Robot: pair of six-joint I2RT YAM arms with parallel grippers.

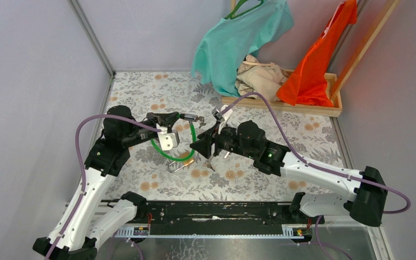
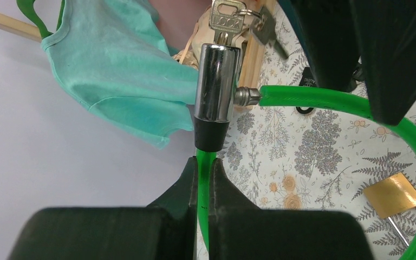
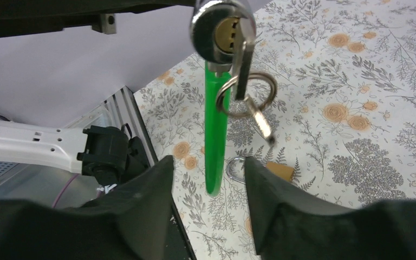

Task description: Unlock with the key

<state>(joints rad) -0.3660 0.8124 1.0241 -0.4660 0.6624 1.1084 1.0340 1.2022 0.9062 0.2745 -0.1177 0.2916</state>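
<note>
A green cable lock [image 1: 165,153] hangs in the air, held by my left gripper [image 1: 174,117], which is shut on the cable just below the chrome lock cylinder [image 2: 216,81]. A silver key [image 2: 225,17] sits in the cylinder's keyhole, with a ring and a spare key hanging from it [image 3: 247,95]. My right gripper [image 1: 201,143] is open and empty. In the right wrist view its fingers [image 3: 151,184] stand apart below the cylinder face [image 3: 222,30], on either side of the green cable [image 3: 215,130], not touching it.
A brass padlock [image 1: 187,160] lies on the floral tabletop [image 1: 249,173] under the cable loop and shows in the right wrist view [image 3: 279,171]. A wooden tray [image 1: 309,108] at the back right holds beige cloth, with a teal shirt [image 1: 238,38] and an orange garment [image 1: 319,59] hanging over it.
</note>
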